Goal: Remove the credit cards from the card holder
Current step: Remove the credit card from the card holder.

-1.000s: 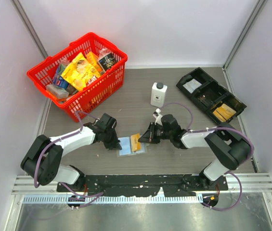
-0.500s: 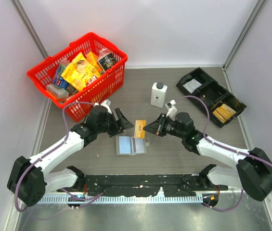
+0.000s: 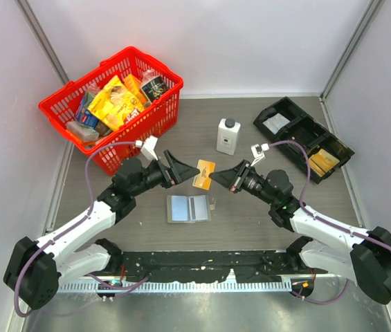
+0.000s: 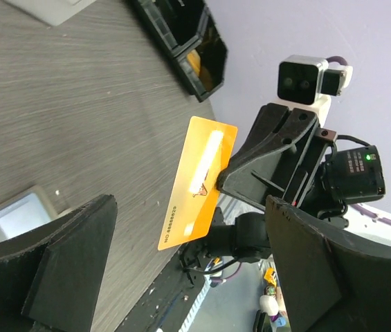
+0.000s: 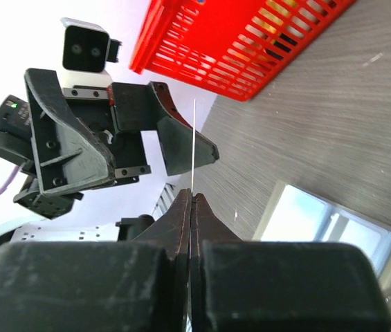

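The card (image 4: 198, 183) is orange with a pale yellow stripe and a row of tiny dark numbers. The card holder (image 3: 188, 208) is light blue with a grey edge. The left pincer (image 3: 181, 170) and the right pincer (image 5: 190, 200) are black. The basket (image 3: 140, 131) is red. The bottle (image 3: 228, 138) is white with a dark cap. The tray (image 3: 288, 117) is black. The bench (image 3: 250, 214) is grey-brown with thin streaks.

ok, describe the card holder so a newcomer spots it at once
Start at the grey table. In its near middle, a little left of and nearer than the white bottle, lies the card holder. It is the only flat pouch lying on the tabletop, grey-edged with pale blue inside.
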You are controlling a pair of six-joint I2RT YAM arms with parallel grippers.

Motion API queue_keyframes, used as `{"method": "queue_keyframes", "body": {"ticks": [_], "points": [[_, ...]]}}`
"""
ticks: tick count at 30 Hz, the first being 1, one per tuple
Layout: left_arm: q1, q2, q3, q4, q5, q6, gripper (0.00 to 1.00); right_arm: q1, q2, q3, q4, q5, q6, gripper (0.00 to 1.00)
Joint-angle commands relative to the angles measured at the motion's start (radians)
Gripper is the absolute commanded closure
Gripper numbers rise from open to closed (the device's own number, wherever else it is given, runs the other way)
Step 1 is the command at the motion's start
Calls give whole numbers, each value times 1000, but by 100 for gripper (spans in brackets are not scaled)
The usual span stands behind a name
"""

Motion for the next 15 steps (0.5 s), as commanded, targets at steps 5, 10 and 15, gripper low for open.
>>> {"method": "queue_keyframes", "body": {"ticks": [5,10,15], "points": [[-25,35,31,206,60,-34,18,-3,-37,18,166,50,16,99],[-34,48,37,229,60,-49,27,-5,-38,42,167,45,7,99],[-48,51,31,259,69,-71,37,-9,-51,40,169,50,15,99]]}}
